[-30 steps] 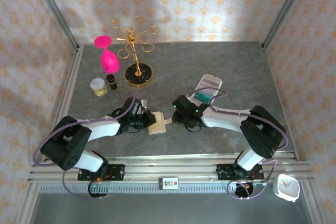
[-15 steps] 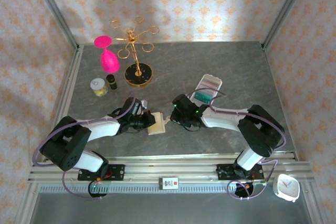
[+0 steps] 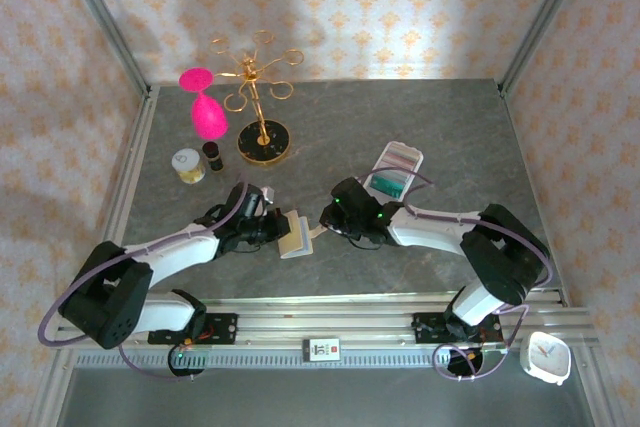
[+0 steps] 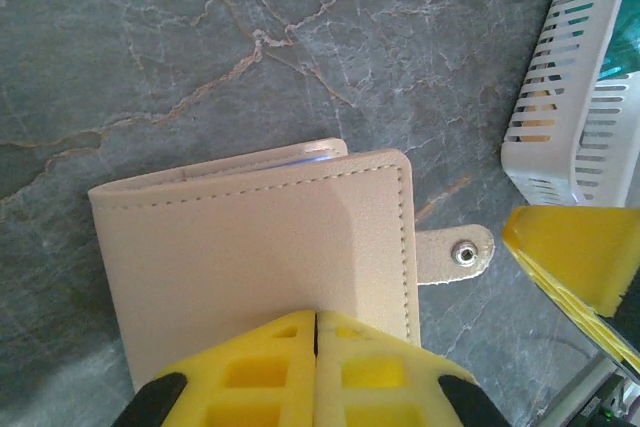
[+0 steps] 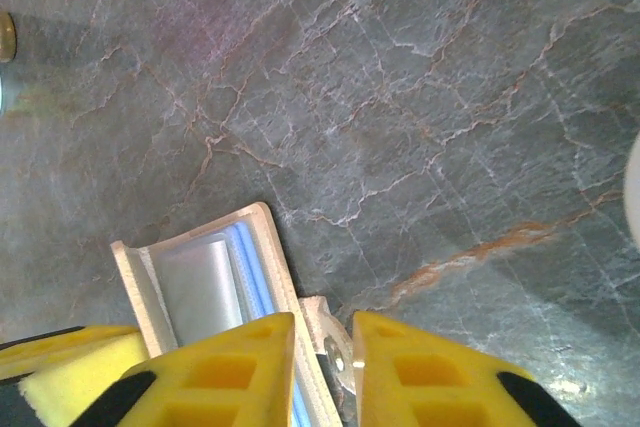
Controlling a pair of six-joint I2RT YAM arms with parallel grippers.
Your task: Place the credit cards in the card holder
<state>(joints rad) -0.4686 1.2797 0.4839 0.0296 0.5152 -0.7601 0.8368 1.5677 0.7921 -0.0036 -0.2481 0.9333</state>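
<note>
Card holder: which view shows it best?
Left wrist: the card holder is large there, cover and snap tab sharp. Right wrist catches its open edge with a blue card edge inside. Top external shows it small, with little detail.

Card holder is partly covered at 6 o'clock by left gripper; white basket is cropped at 2 o'clock.

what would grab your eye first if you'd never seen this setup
Dead centre, a beige card holder rests on the grey table, pinched by the left fingers while the right fingers straddle its snap tab. Back left, a hot-pink glass glows beside a gold rack; a white basket of cards sits right of centre.
</note>
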